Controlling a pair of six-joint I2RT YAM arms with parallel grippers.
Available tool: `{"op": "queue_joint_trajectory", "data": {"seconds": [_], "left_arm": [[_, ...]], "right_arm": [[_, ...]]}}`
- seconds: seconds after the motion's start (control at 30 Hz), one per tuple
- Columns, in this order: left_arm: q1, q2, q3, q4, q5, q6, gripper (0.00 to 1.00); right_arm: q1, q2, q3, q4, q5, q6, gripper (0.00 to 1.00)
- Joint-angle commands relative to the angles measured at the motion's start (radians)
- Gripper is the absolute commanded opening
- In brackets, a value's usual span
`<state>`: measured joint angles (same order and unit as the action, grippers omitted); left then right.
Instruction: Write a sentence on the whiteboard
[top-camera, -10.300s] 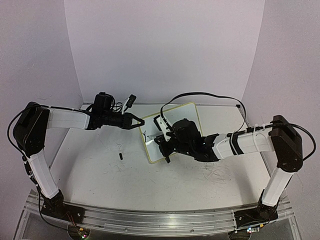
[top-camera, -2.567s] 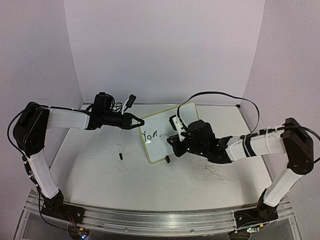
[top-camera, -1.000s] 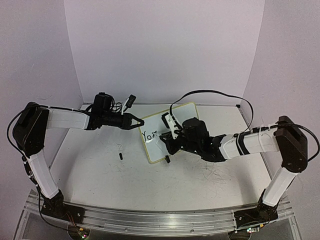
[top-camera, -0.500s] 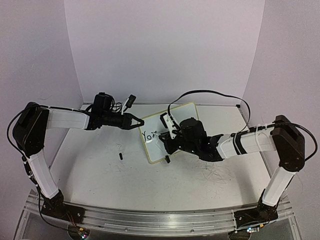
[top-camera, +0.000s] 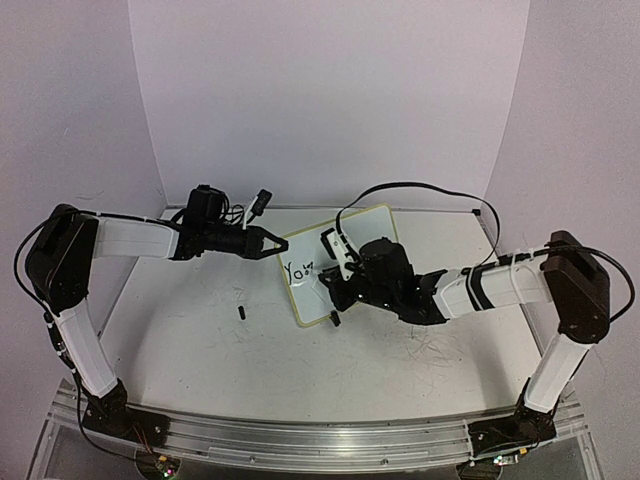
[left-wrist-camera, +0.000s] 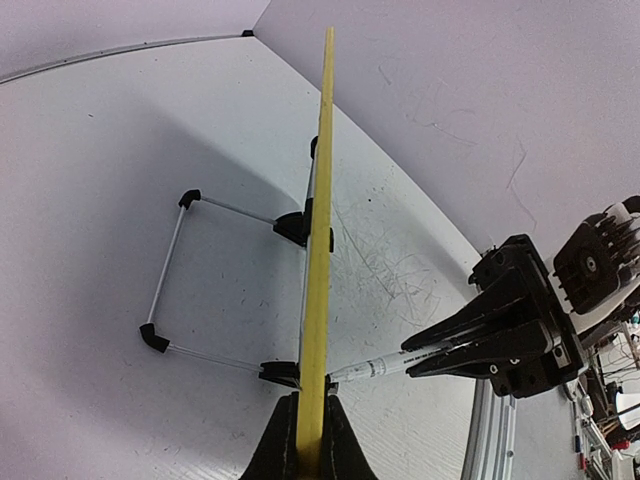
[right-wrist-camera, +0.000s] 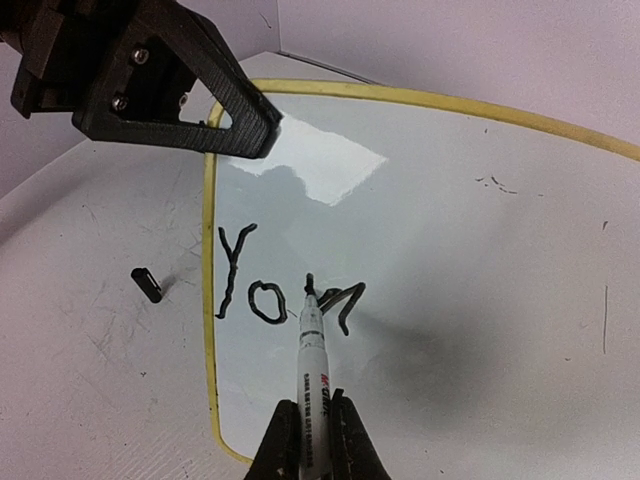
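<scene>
The whiteboard (top-camera: 306, 293) stands tilted at the table's middle, its pale yellow rim (left-wrist-camera: 322, 200) edge-on in the left wrist view. My left gripper (top-camera: 281, 246) is shut on the board's upper left rim (right-wrist-camera: 212, 170). My right gripper (right-wrist-camera: 310, 445) is shut on a white marker (right-wrist-camera: 312, 355). The marker's black tip touches the board between the "o" and an unfinished third letter. Of the sentence (right-wrist-camera: 262, 290), "Yo" and that partial stroke show in black. From above, the right gripper (top-camera: 333, 287) covers the board's centre and the lettering (top-camera: 297, 270) sits beside it.
A small black marker cap (top-camera: 241, 312) lies on the table left of the board, also in the right wrist view (right-wrist-camera: 148, 285). A wire stand with black feet (left-wrist-camera: 200, 290) props the board from behind. A black cable (top-camera: 420, 187) arcs over the right arm.
Over the last second my right gripper has shifted the marker slightly left, back to the start of the third letter. The left gripper and board have held still. Ten seconds ago only a first stroke showed.
</scene>
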<state>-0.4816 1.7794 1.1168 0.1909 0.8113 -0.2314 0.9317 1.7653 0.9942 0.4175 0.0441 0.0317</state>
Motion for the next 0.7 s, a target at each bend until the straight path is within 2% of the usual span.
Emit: {"op": "queue_joint_trajectory", "data": {"seconds": [0.0,0.43,0.67], "left_arm": [[0.008,-0.039,-0.015,-0.047,-0.015,0.025,0.00],[0.008,-0.041,-0.017,-0.047,-0.019,0.027,0.00],[0.008,-0.040,-0.016,-0.046,-0.022,0.029,0.00]], "right_arm": [[0.001,-0.012,-0.016,-0.019,0.019,0.017,0.00],[0.004,-0.025,-0.028,-0.038,0.009,0.019,0.00],[0.001,-0.184,-0.091,0.011,-0.021,0.018,0.00]]}}
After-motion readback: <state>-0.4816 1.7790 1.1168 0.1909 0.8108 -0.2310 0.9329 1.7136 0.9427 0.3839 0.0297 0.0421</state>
